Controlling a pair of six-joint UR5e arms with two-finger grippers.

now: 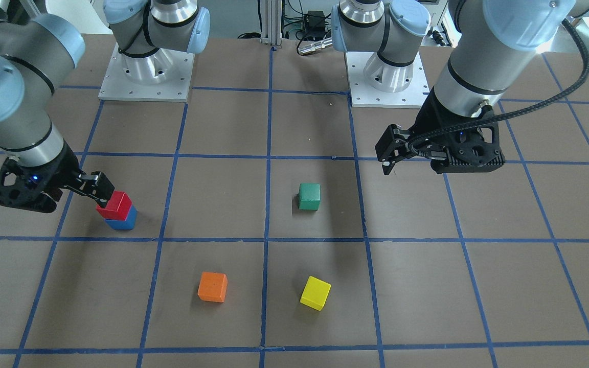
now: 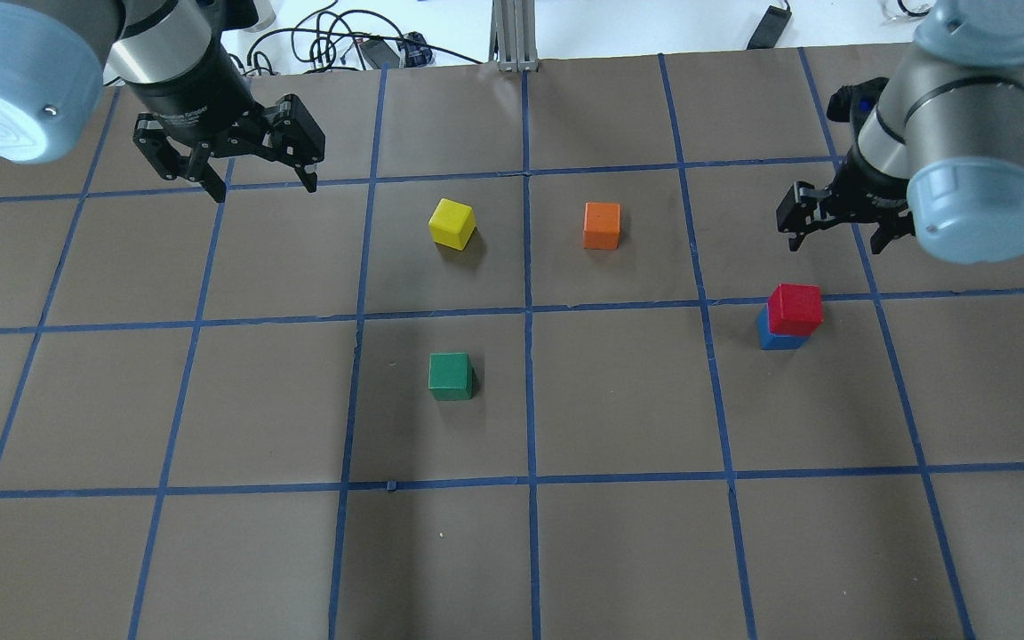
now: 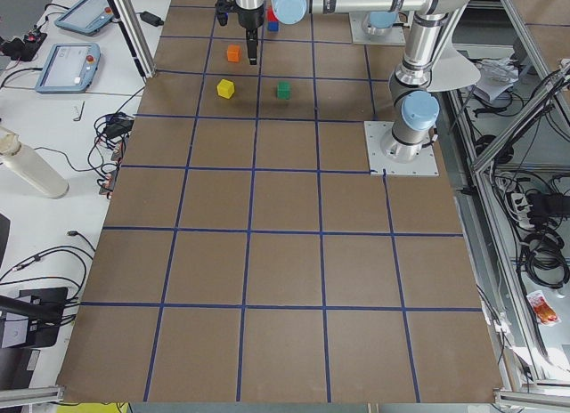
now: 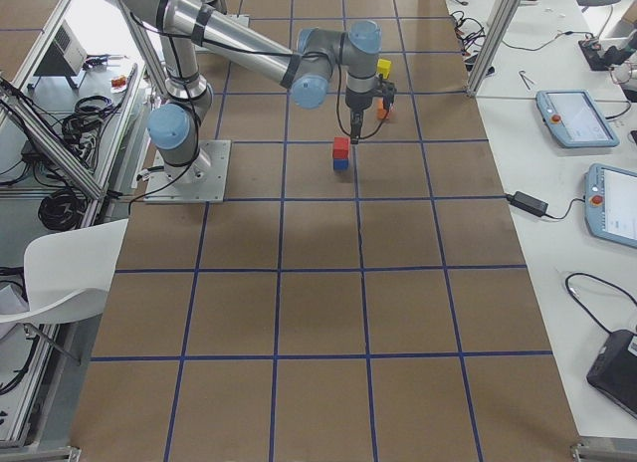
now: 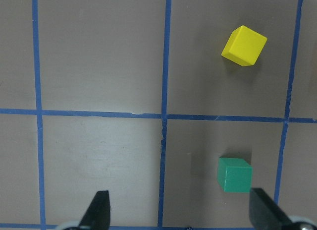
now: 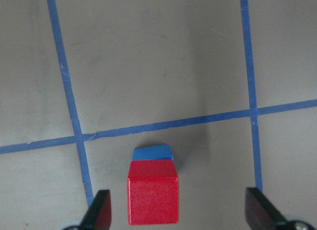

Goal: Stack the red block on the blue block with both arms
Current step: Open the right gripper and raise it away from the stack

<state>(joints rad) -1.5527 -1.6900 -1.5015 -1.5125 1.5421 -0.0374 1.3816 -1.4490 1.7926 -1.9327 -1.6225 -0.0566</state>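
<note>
Over on the left, the left arm (image 2: 174, 62) reaches in with its wrist turned straight down at the table (image 2: 619, 533). There's a raised mark on its pale-blue joint cap (image 2: 5, 80), too faint to read. The left fingers (image 2: 306, 160) are spread wide and hold nothing, hanging above the table! Through the left wrist camera, the green block (image 2: 450, 375) lies between the two fingers, close inside the one on that view's right. The yellow block (image 2: 452, 222) sits well ahead of that same finger, turned askew. Moving across, the orange block (image 2: 602, 225) rests alone, well apart from either pair of fingers.

Now the right side: the red block (image 2: 795, 308) sits on top of the blue block (image 2: 774, 339). The right arm (image 2: 921, 116) bends at the elbow with its wrist pointing down over the pair. The right fingers (image 2: 795, 218) stand wide apart with nothing gripped. In the right wrist camera the red block lies between them, nearer the finger on that view's left, with a gap to each. A sliver of blue shows just ahead of it.
</note>
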